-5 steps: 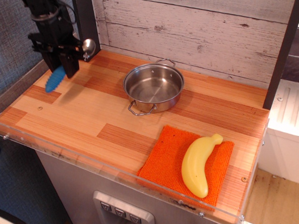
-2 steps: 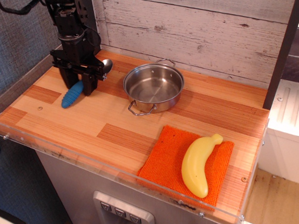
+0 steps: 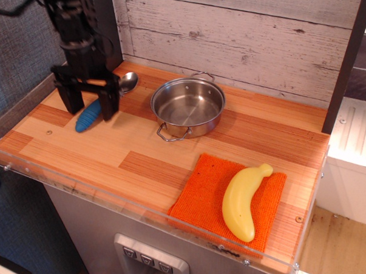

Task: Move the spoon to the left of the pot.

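The spoon [image 3: 88, 115] lies on the wooden counter left of the pot, its blue ribbed handle toward the front left and its shiny bowl [image 3: 128, 82] toward the back wall. The stainless pot [image 3: 188, 106] stands empty at the counter's middle back, two wire loop handles showing. My gripper [image 3: 89, 104] hangs over the spoon's handle with its two black fingers spread wide, one on each side of the handle, not gripping it.
An orange cloth [image 3: 225, 196] lies at the front right with a yellow banana [image 3: 242, 196] on it. A clear plastic lip runs along the counter's front edge [image 3: 144, 213]. A plank wall stands behind, and a dark post [image 3: 345, 63] at the right.
The gripper carried the spoon right and down from the far left corner, set it on the counter beside the pot, and its fingers have now spread apart off the handle.
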